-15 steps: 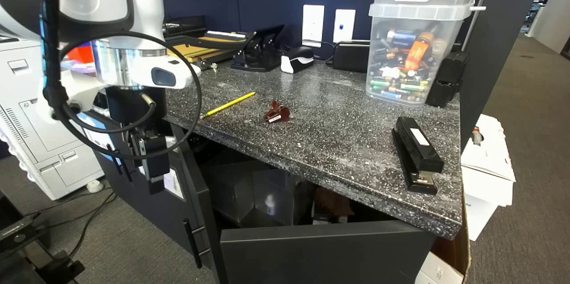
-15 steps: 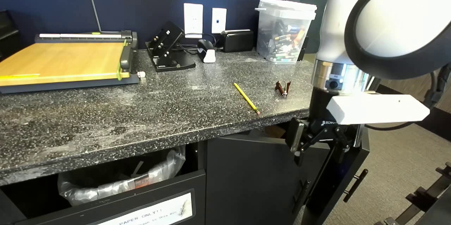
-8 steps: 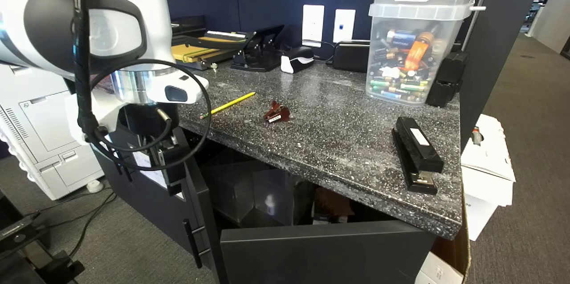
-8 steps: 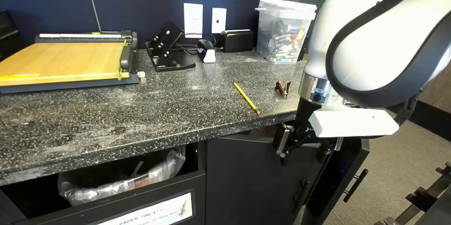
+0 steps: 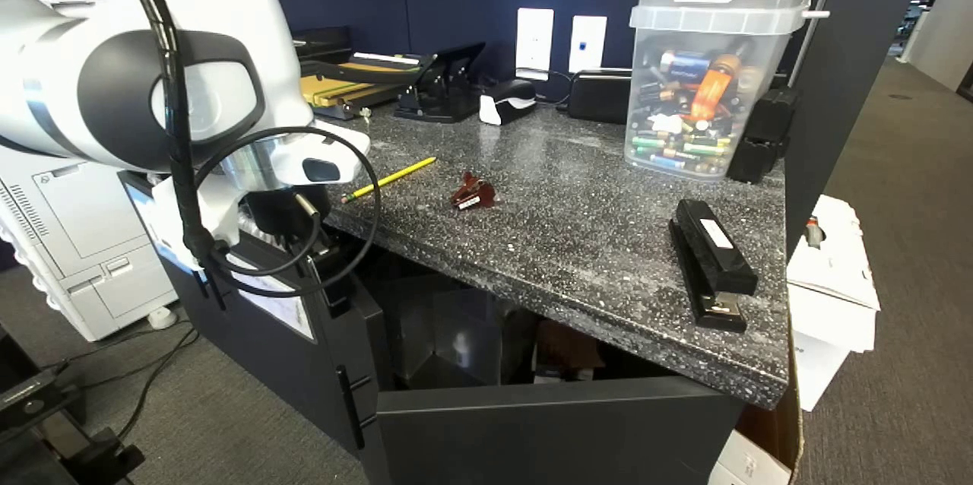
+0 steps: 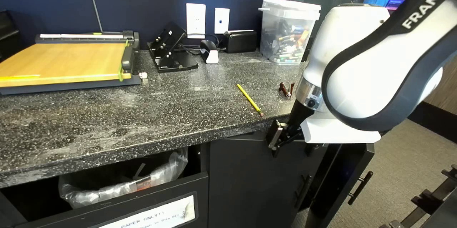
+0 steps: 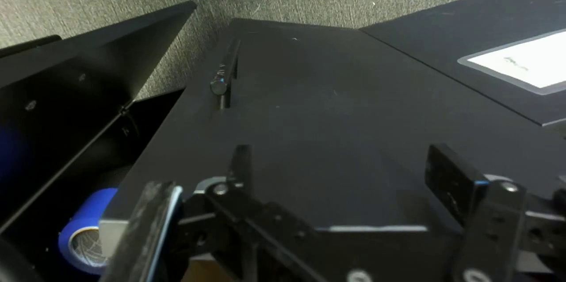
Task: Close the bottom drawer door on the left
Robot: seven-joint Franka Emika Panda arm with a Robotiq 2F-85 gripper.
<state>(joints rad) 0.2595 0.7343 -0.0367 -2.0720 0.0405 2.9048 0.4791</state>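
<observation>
The left door (image 6: 250, 181) is a dark flat panel with a bar handle (image 6: 303, 190). It stands ajar under the countertop. It also shows in an exterior view (image 5: 355, 352) and in the wrist view (image 7: 331, 78). The white label (image 7: 530, 61) is on the drawer front beside it, past a seam. My gripper (image 6: 293, 149) is at the door's upper part, just below the counter edge. In the wrist view the gripper (image 7: 338, 158) is open, fingers wide apart, with nothing between them. The door face lies right behind the fingers; exact contact is hidden.
The right door (image 5: 562, 432) stands open and also shows in an exterior view (image 6: 342, 185). The countertop edge (image 6: 228, 131) overhangs the doors. A blue tape roll (image 7: 90, 229) lies inside the cabinet. A pencil (image 6: 250, 100), staple remover (image 6: 286, 89) and stapler (image 5: 711, 264) lie on top.
My arm has moved down and in toward the cabinet, its hand tilting. In the last half second the left door and its handle have swung inward. The right door has not moved.
</observation>
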